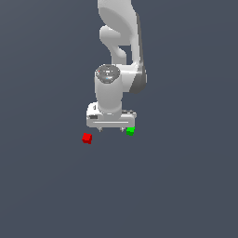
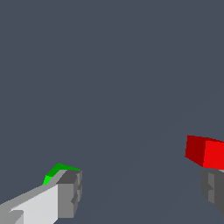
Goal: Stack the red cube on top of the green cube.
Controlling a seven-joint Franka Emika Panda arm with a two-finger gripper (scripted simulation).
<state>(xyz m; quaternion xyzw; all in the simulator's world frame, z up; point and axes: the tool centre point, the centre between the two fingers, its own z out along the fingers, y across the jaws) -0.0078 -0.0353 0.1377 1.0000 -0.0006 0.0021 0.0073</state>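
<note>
The small bright-red cube (image 1: 87, 138) lies free on the plain dark-grey floor (image 1: 176, 186), towards the exterior view's left, apart from the small bright-green cube (image 1: 130, 131), so we judge the pick not yet made. Our white gripper (image 1: 113, 129) hangs between the two, pointing straight down under a folded arm. Its jaws stand wide apart and hold nothing; in the wrist view one grey fingertip (image 2: 70, 192) partly hides the green cube.
</note>
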